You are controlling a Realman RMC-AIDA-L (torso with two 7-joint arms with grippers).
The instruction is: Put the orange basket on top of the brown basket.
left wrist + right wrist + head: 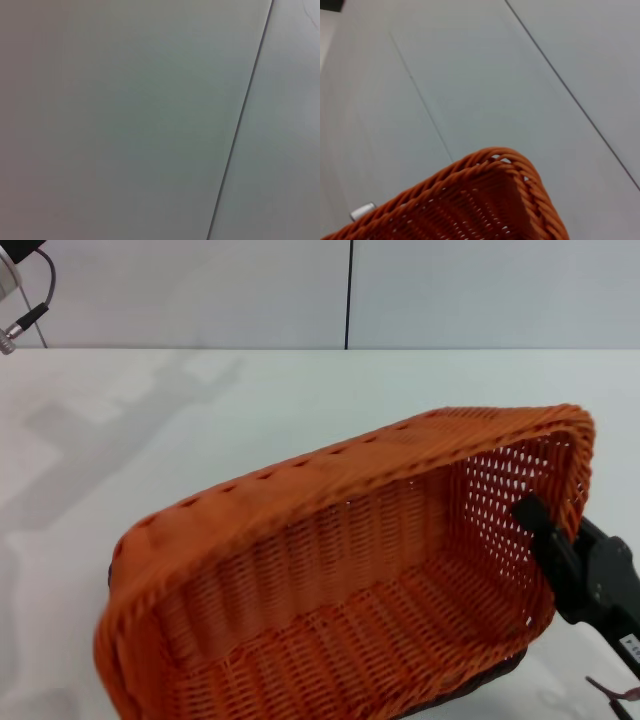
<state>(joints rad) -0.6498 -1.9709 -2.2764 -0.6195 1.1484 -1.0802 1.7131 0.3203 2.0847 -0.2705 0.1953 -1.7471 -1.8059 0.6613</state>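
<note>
The orange basket [340, 580] fills the middle of the head view, tilted, with its right end raised and its opening towards me. My right gripper [548, 540] is shut on the basket's right end wall, one black finger [530, 515] inside the basket. The brown basket [497, 675] is almost hidden beneath it; only dark slivers show under the right end and at the left corner. The orange basket's rim also shows in the right wrist view [490, 200]. My left gripper is out of view.
The white table [200, 430] stretches behind and to the left of the baskets, up to a pale wall [300, 290]. Part of the left arm with cables [25, 310] sits at the far left corner. The left wrist view shows only wall panels [125, 120].
</note>
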